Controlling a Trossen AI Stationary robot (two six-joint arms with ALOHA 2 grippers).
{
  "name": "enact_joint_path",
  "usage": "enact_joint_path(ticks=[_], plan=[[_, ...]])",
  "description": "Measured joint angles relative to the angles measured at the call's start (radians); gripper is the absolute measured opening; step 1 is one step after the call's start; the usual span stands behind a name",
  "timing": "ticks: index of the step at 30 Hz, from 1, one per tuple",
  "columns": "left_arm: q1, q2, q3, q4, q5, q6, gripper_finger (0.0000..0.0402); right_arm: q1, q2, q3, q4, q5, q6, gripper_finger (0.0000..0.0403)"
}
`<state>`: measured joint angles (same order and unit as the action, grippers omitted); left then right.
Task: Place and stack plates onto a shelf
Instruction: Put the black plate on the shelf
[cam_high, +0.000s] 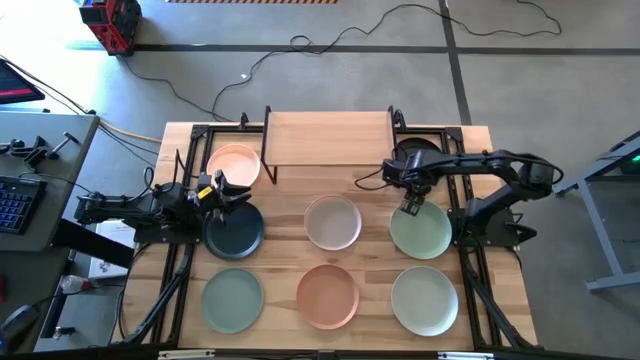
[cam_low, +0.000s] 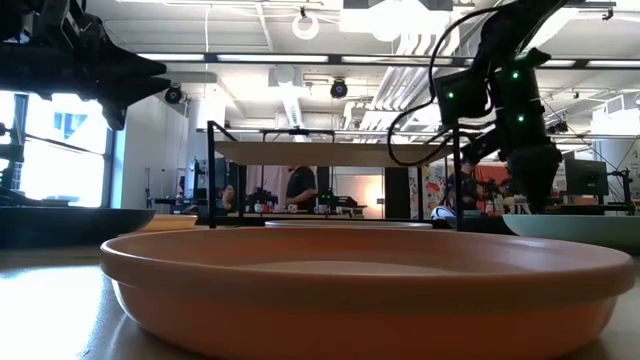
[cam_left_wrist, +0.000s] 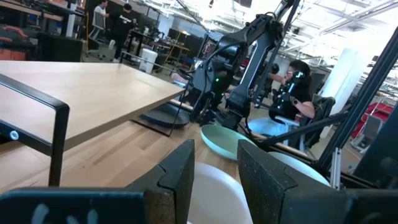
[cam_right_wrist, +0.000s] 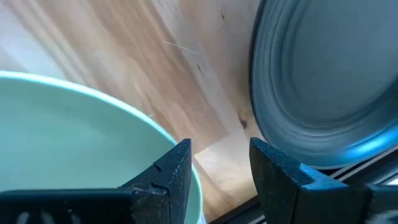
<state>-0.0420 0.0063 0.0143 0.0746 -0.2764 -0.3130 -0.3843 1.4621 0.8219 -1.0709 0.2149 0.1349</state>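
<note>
Plates lie spread in a loose grid over the wooden surface (cam_high: 500, 290), none touching another, so you can bring a tool down on any rim without fouling its neighbour. The low shelf of light wood on black legs (cam_high: 328, 138) stands at the middle of the far edge and carries nothing yet.

Your right tool (cam_high: 410, 207) hangs point-down over the far rim of the pale green round plate (cam_high: 421, 231) by the right edge. Its fingers are apart and hold nothing; in the right wrist view one finger sits above the bowl and the other outside it, so the rim passes between them, which looks like the line-up for a rim pinch. Beside it lies the black round plate (cam_right_wrist: 323, 87), near the far right corner next to the shelf.

Your left tool (cam_high: 222, 187) is near the left edge, between the peach round plate (cam_high: 234, 164) and the dark teal round plate (cam_high: 234, 230), pointing across the surface. Its fingers also stand parted and empty.

The whitish round plate (cam_high: 332, 222) sits mid-surface. Along the near edge lie the sage green round plate (cam_high: 232, 301), the terracotta round plate (cam_high: 327, 296) and another pale plate (cam_high: 424, 300).
</note>
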Motion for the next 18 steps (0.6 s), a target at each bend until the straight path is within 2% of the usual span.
enact_joint_path(ticks=[10, 14, 18], plan=[[0.0, 0.0, 0.0, -0.009, 0.0, 0.001, 0.0108, 0.043, -0.139, 0.032, -0.061, -0.074, 0.114, 0.0142], [0.0, 0.0, 0.0, -0.011, 0.0, 0.001, 0.0108, 0.069, -0.17, 0.092, -0.155, -0.12, 0.197, 0.0142], [0.0, 0.0, 0.0, -0.01, -0.005, 0.001, 0.0108, 0.093, -0.181, 0.188, -0.253, -0.123, 0.27, 0.0142]])
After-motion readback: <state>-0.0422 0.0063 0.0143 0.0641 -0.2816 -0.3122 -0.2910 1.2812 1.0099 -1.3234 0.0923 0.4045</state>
